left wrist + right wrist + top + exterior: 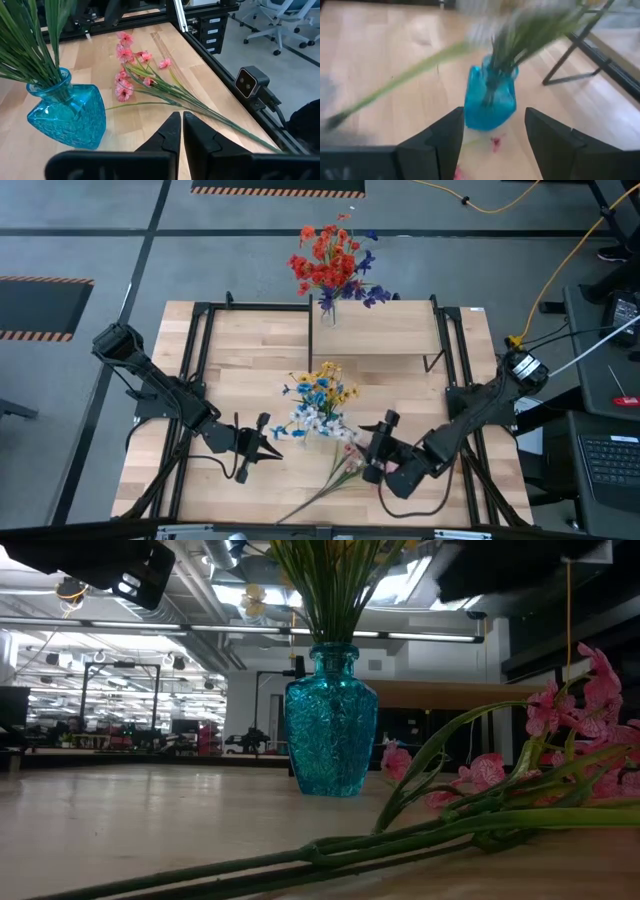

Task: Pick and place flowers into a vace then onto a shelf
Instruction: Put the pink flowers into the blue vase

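Observation:
A blue glass vase [331, 720] stands mid-table on its base, holding yellow, blue and white flowers [320, 402]. A pink flower stem [335, 475] lies flat on the table near the front edge, its blooms [131, 67] toward the vase. My left gripper [272, 438] hovers shut just left of the vase, with nothing in it. My right gripper [495, 137] is open, right of the vase [490, 100] and above the pink blooms, its fingers pointing at the vase without touching it. On the shelf [400, 330] at the back stands a second vase of red and blue flowers [332, 265].
Black frame rails [195, 360] run along both sides of the table, and the shelf's thin black legs [570, 60] stand behind the vase. A small camera [248, 82] sits at the table's edge. Bare tabletop [160, 470] lies at the near left.

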Robot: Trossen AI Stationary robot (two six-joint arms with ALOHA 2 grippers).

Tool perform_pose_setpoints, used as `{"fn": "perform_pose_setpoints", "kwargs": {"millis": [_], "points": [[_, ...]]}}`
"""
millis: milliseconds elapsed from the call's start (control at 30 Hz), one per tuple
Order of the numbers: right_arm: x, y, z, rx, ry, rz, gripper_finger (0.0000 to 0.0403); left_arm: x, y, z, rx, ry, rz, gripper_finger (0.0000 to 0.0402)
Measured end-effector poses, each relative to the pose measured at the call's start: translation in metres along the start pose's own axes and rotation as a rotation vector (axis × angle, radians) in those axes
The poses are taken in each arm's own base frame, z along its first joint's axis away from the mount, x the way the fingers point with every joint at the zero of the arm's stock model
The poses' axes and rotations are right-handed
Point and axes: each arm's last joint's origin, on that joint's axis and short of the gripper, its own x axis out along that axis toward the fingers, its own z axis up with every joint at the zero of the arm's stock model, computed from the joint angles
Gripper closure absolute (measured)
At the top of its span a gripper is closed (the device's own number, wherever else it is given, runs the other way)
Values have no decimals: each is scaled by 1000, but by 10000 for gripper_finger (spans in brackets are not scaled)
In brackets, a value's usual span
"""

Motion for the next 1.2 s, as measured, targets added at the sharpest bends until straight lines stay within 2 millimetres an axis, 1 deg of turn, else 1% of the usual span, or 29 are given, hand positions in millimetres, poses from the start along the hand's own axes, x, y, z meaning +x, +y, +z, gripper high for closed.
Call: {"fn": "perform_pose_setpoints", "kwargs": {"millis": [100,233,400,533,667,833,900,1067,1200], "points": [[-5,1,-18,23,-26,-25,191,0,-1,0,1,1,-13,383],[-10,5,-34,79,-63,17,191,2,2,-1,-59,2,30,380],[-11,8,-34,48,-95,44,191,12,8,-3,-105,48,66,391],[-5,5,-32,22,-94,24,191,27,4,5,-93,190,100,399],[0,2,-30,30,-91,7,191,44,-3,16,-70,362,143,398],[1,1,-29,9,-90,1,191,60,-19,28,-137,504,154,400],[1,1,-29,-1,-90,1,191,66,-28,31,-149,537,158,399],[1,1,-30,-35,-85,-3,191,86,-50,38,-207,532,167,400],[1,1,-30,-56,-84,-5,191,100,-63,45,-241,553,188,399]]}}
